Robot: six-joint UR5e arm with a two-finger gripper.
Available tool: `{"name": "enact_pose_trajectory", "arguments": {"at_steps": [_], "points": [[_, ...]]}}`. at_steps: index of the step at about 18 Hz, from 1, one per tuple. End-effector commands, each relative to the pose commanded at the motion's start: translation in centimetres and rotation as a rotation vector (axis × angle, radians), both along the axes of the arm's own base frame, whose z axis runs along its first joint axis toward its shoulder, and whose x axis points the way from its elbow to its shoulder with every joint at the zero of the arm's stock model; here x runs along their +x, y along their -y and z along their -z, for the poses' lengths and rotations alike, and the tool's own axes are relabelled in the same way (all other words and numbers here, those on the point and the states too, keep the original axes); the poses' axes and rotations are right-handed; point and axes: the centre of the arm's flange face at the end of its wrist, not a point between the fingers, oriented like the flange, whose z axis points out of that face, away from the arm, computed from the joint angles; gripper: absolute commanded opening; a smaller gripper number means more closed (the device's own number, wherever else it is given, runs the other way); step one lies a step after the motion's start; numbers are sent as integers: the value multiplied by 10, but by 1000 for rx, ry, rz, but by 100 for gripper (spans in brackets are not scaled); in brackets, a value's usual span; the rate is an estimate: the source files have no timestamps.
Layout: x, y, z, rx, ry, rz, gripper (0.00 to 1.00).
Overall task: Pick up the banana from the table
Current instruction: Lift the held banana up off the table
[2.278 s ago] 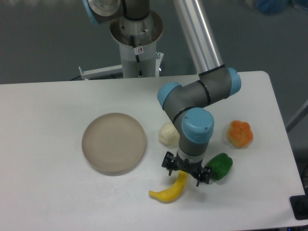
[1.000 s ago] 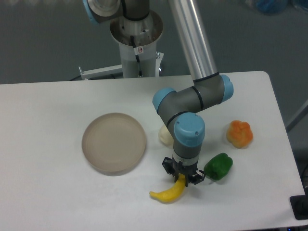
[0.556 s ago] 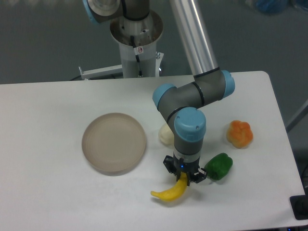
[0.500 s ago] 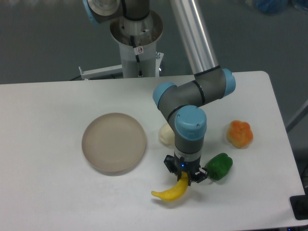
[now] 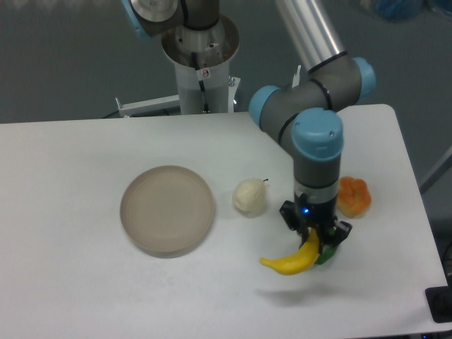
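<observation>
The bright yellow banana (image 5: 289, 260) hangs clear of the white table (image 5: 85, 282), casting a shadow on the tabletop below it. My gripper (image 5: 311, 239) is shut on the banana's upper right end. The rest of the banana curves down and to the left from the fingers. The arm's grey and blue wrist stands upright above the gripper.
A round beige plate (image 5: 167, 208) lies at centre left. A pale cream fruit with a stem (image 5: 249, 195) sits right of it. An orange pepper (image 5: 352, 195) is beside the wrist. A green pepper (image 5: 327, 253) is mostly hidden behind the gripper. The table's right edge is close.
The gripper closed on the banana's end, then lifted it off the table and carried it to the right. The cream fruit, earlier half hidden by the arm, now shows fully.
</observation>
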Motion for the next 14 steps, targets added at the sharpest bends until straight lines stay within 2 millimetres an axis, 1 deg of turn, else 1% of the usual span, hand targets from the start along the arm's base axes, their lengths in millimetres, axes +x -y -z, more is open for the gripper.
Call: {"name": "enact_pose_trajectory", "arguments": {"at_steps": [2, 3, 10, 14], "points": [[-15, 10, -7, 2, -16, 5, 36], [-18, 15, -13, 4, -25, 4, 36], [-17, 17, -15, -10, -37, 5, 36], [-17, 18, -13, -13, -38, 4, 36]]}}
